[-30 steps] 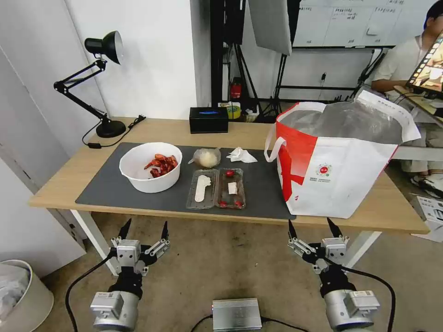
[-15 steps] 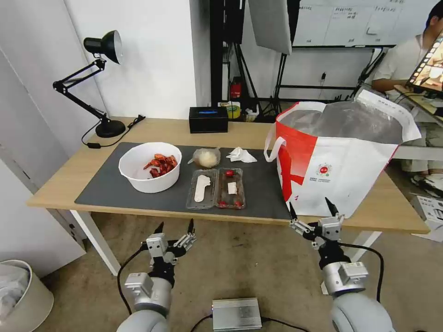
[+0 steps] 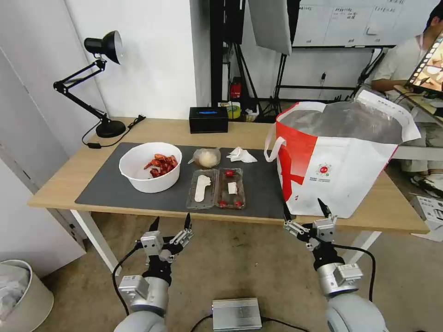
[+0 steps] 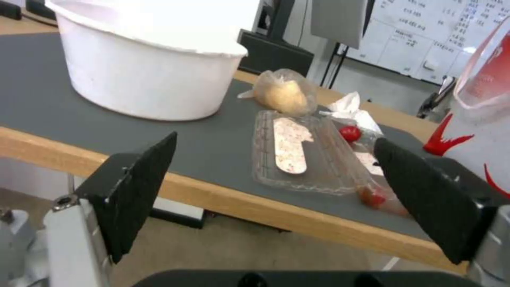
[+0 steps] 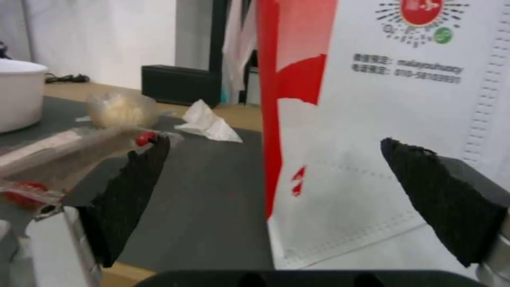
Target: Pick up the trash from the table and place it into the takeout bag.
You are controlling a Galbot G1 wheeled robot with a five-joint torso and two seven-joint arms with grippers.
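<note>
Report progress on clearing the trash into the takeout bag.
Done: nothing bagged yet. The bowl, plastic tray, tissue and small bag all sit on the mat.
In hand: nothing; left gripper and right gripper hover open-jawed near the table's front edge.
Left: every piece into the takeout bag.

A lab or studio is suggested: whiteboard (image 3: 344, 20), light stands (image 3: 240, 69) (tripod legs), desk lamp (image 3: 92, 78), bare concrete floor (image 3: 240, 263).
</note>
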